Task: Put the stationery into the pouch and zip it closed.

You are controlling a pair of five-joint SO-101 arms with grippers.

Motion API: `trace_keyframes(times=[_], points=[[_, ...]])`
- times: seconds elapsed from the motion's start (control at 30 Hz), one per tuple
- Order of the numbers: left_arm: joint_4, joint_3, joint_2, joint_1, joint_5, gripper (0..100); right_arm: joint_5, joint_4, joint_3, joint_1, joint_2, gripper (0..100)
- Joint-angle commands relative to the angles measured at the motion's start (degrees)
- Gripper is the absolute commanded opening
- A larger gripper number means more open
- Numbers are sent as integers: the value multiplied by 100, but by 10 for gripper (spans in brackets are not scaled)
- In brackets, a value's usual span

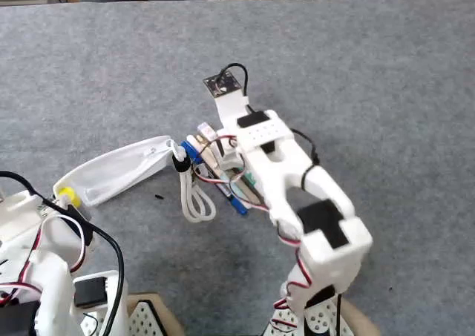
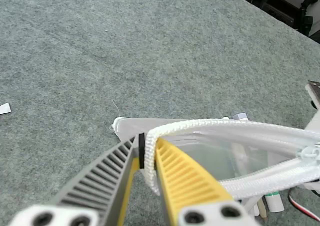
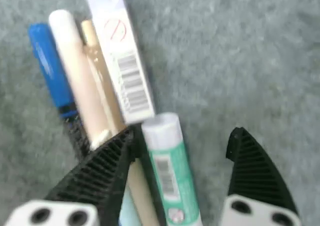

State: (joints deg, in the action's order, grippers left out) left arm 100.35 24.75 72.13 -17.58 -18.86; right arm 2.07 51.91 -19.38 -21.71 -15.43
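- The left pincer (image 2: 142, 151) is clenched on the pouch (image 1: 119, 169): its grey finger and its yellow finger (image 2: 180, 178) pinch the white zip edge at one end
- The pouch is see-through white and lies flat on the grey table (image 1: 371, 69), running from the left arm at the near corner up toward the middle
- Its far end, with a small black zip pull (image 1: 180, 162), sits just beside the bundle of stationery
- In the left wrist view the zip edges stand apart along the pouch, so it is not closed
- The right pincer (image 3: 182, 136) is released, its two black fingers spread wide and low over the stationery
- A tube with a green label (image 3: 165, 171) lies between those fingers, close against one of them and apart from the other
- Just past the fingertips lie a blue pen (image 3: 50, 66), a white pen (image 3: 75, 81), a thin beige stick (image 3: 102, 96) and a small white box (image 3: 122, 61) with a barcode, side by side and touching
- All of this stationery is on the table, outside the pouch
- A looped white cord (image 1: 197, 202) lies on the table near the pouch's far end and next to the blue pen
- The right arm (image 1: 312, 195) reaches from the near edge toward the middle of the table
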Motion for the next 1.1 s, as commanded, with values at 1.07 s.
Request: trace_keyframes(times=[1.07], points=[[88,277,-53,40,-35,29,97,2514,2703,-44,-1763,336]])
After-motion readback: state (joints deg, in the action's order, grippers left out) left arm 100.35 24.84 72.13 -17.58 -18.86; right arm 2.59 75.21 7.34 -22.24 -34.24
